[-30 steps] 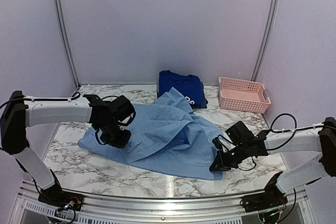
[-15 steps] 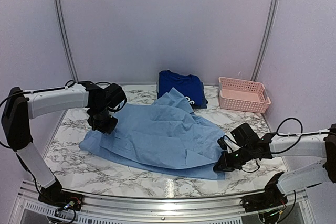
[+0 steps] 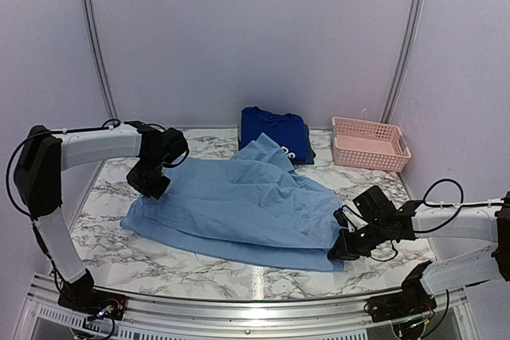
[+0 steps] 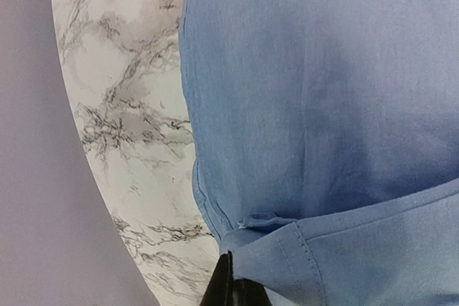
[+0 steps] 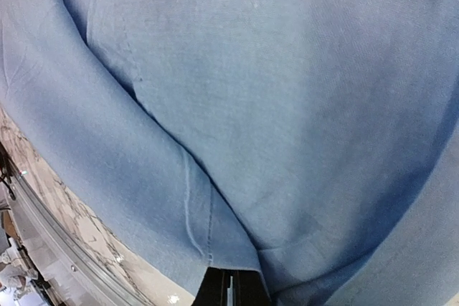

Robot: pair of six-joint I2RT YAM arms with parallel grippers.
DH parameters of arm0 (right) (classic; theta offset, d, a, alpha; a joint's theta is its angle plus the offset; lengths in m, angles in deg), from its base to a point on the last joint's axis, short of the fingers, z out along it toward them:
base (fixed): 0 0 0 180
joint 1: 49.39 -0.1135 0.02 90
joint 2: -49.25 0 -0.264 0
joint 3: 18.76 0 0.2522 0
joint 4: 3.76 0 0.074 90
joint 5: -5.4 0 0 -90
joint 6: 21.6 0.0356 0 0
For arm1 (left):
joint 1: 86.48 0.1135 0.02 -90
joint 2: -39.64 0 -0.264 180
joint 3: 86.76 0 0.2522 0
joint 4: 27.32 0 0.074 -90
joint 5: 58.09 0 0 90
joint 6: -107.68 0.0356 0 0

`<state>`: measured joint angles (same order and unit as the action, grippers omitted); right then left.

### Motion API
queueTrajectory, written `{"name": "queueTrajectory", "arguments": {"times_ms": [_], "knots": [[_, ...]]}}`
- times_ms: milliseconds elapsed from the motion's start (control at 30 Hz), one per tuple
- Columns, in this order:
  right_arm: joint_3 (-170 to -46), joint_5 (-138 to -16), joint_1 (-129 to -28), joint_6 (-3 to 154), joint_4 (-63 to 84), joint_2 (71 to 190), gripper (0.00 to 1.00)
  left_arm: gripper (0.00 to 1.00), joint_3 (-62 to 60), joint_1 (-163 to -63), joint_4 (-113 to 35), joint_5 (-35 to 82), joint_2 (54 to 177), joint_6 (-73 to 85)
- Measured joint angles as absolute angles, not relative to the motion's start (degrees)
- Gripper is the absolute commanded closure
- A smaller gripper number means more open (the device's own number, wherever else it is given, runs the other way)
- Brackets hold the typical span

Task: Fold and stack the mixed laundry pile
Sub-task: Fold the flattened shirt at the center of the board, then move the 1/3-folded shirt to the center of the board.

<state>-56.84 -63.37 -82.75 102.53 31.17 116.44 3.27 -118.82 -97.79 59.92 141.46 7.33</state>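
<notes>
The light-blue shirt (image 3: 239,209) lies spread across the middle of the marble surface (image 3: 159,264), creased along its centre.

The left claw (image 3: 151,186) is clamped on the shirt's left edge, fingers pinched together on a hem fold, as the left wrist view shows.

The right claw (image 3: 344,246) is clamped on the shirt's near right corner, low against the surface, with cloth filling its wrist view.

The folded royal-blue T-shirt (image 3: 273,128) sits at the far edge, and the shirt's far tip reaches it.

The pink basket (image 3: 371,153) stands just right of the T-shirt.
</notes>
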Motion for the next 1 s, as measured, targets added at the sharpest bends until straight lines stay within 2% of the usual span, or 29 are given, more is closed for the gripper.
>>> {"name": "queueTrajectory", "arguments": {"times_ms": [67,133,233,333,467,567,733,1000], "knots": [[-57.06,-63.15,-82.75,101.89,32.39,115.92,0.86,0.56,2.39,-118.77,-98.07,60.17,142.27,7.33],[-57.95,-62.65,-82.97,100.76,34.73,114.35,0.79,0.43,1.78,-118.69,-98.60,60.43,142.71,6.78],[-62.04,-61.57,-83.67,99.38,37.99,110.32,0.74,0.38,1.96,-118.56,-99.08,60.10,142.23,5.82],[-69.21,-60.68,-83.93,98.20,39.41,106.74,0.69,0.37,3.73,-118.45,-99.38,57.63,140.08,5.14],[-75.96,-60.85,-83.93,96.27,38.64,107.46,0.69,0.38,6.63,-118.42,-96.85,51.47,135.69,5.21],[-78.00,-61.14,-83.93,94.96,37.48,113.80,0.71,0.42,7.64,-118.40,-94.29,47.36,135.17,5.10],[-79.61,-61.40,-84.09,93.46,34.27,129.62,0.71,0.51,6.59,-118.40,-89.75,41.72,141.11,3.35],[-77.73,-59.21,-84.11,92.69,31.65,135.59,0.71,0.57,-5.67,-119.98,-85.48,35.66,143.06,-1.31]]}}
